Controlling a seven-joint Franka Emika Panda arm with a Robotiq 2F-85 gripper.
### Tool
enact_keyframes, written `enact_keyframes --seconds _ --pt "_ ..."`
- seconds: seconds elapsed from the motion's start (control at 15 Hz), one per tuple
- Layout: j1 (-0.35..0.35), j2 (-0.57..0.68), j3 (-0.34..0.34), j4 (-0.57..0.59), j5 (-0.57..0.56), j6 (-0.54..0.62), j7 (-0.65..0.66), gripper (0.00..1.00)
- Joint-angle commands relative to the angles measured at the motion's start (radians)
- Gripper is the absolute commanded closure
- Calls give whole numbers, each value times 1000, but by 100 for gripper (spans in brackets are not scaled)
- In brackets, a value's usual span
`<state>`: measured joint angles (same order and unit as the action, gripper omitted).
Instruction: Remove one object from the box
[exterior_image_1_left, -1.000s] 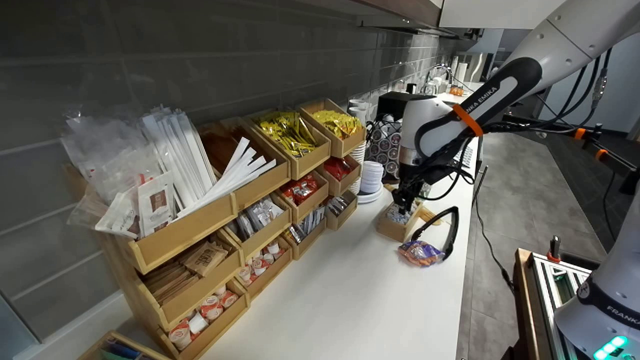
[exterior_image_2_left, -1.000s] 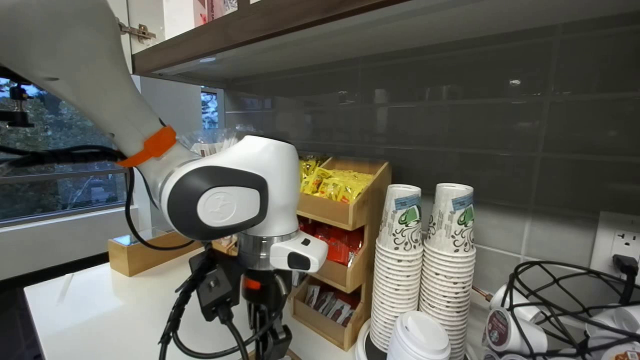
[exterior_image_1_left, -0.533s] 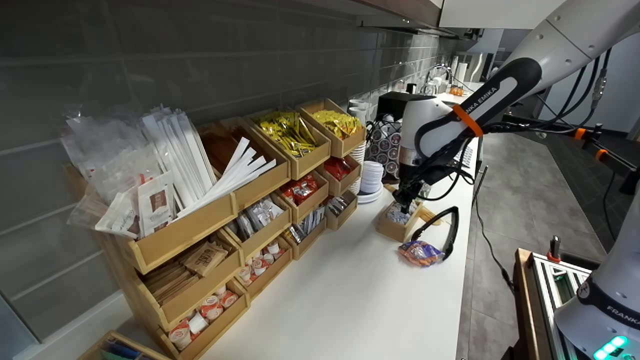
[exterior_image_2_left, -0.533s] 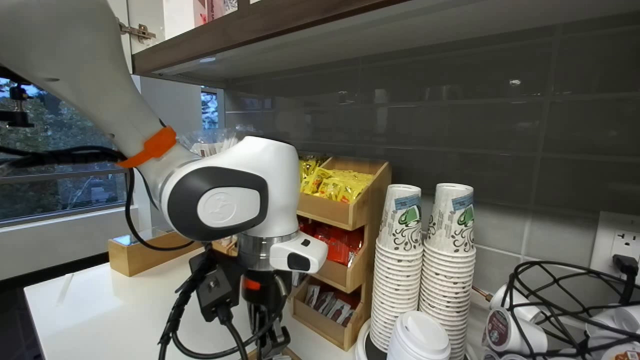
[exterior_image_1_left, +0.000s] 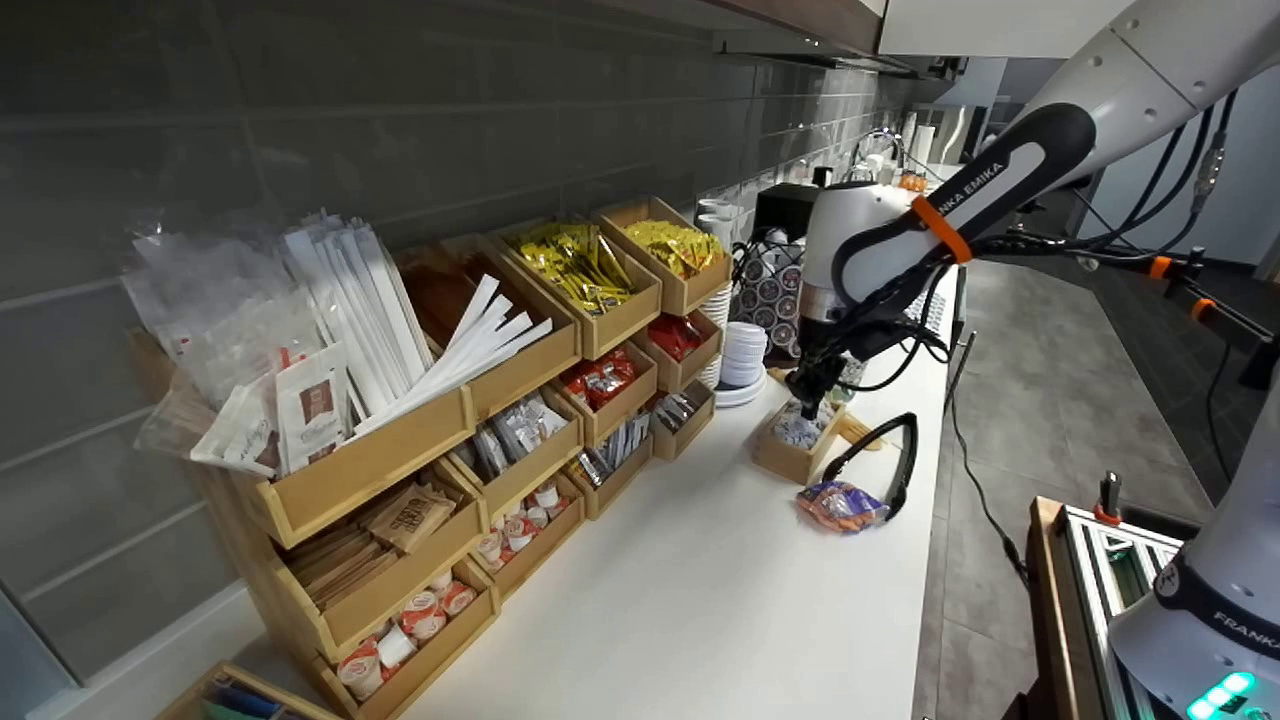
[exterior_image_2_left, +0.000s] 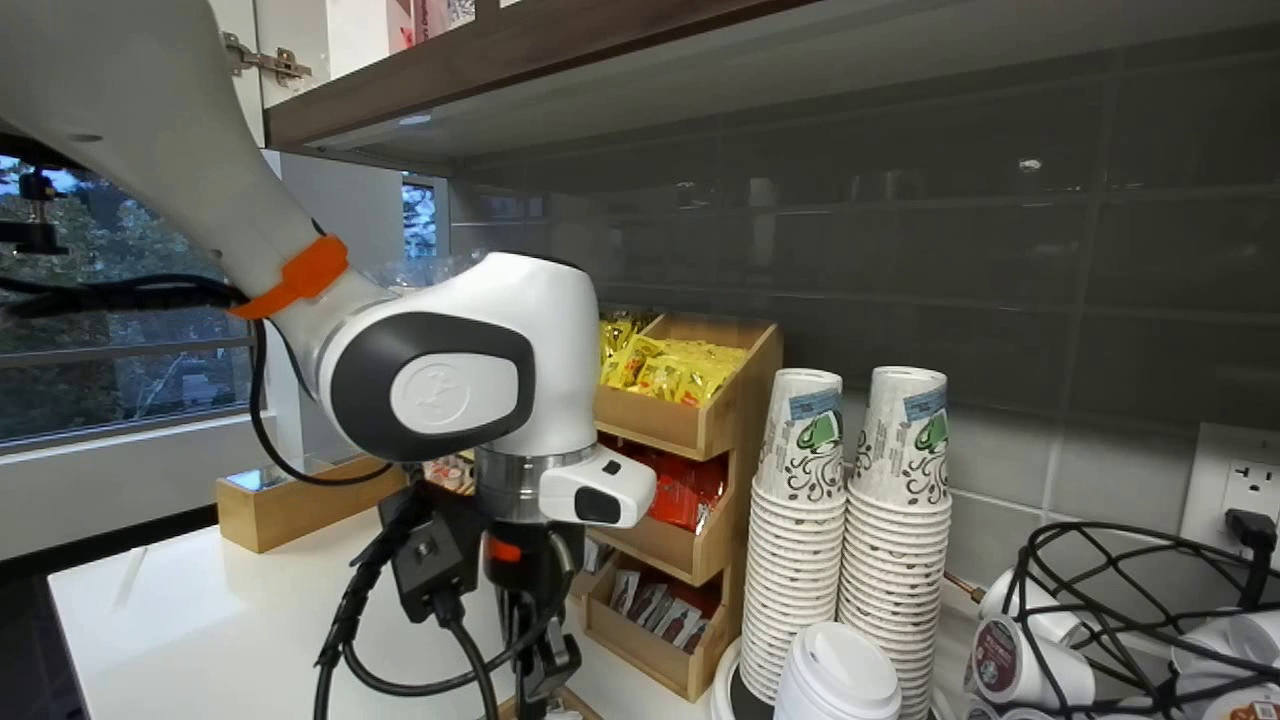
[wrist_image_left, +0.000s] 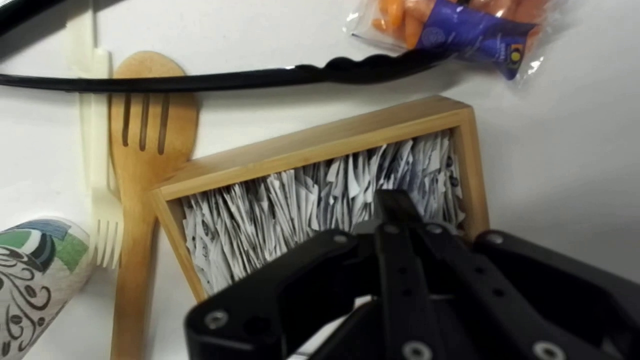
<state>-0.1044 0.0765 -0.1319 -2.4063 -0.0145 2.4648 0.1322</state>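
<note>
Box (exterior_image_1_left: 785, 462): on the counter (exterior_image_1_left: 650, 600), near a carrot bag (exterior_image_1_left: 842, 507); its packets (wrist_image_left: 270, 215) show as tight rows in the wrist view.
Gripper (wrist_image_left: 397, 200): fingertips together at the packets; whether 1 is pinched there, cannot tell.
Fork (wrist_image_left: 106, 210): beside a wooden spoon (wrist_image_left: 137, 210), distinct in the wrist view alone.
Cups (exterior_image_2_left: 795, 550): 2 stacks, plain in an exterior view.
Outlet (exterior_image_2_left: 1250, 485): on the wall (exterior_image_2_left: 1000, 250), in an exterior view alone.
</note>
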Motion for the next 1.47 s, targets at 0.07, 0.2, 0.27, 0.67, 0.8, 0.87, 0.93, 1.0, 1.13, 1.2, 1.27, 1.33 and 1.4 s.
enact_keyframes --seconds 0.07,0.2,0.27,0.67,0.8,0.87,0.93,1.0,1.13,1.2,1.27,1.33,1.4 --pt "-5 -62 5 1 30 -77 -26 100" --pt "-4 -80 7 1 41 -104 -36 100" --pt "-4 -90 9 2 50 -118 -44 100" --pt "-1 -120 14 2 67 -141 -70 100" --pt "-2 -117 13 2 58 -136 -64 100" --pt "-3 -115 13 3 55 -135 -62 100" --pt "-4 -110 13 4 50 -132 -57 100" --pt "-4 -108 13 4 48 -131 -54 95" --pt "-4 -105 13 4 47 -130 -53 94" --pt "-4 -104 13 4 46 -130 -52 98" --pt "-4 -103 13 4 46 -131 -53 97" --pt "-4 -102 13 4 46 -131 -52 100" --pt "-4 -101 13 4 45 -131 -52 100"
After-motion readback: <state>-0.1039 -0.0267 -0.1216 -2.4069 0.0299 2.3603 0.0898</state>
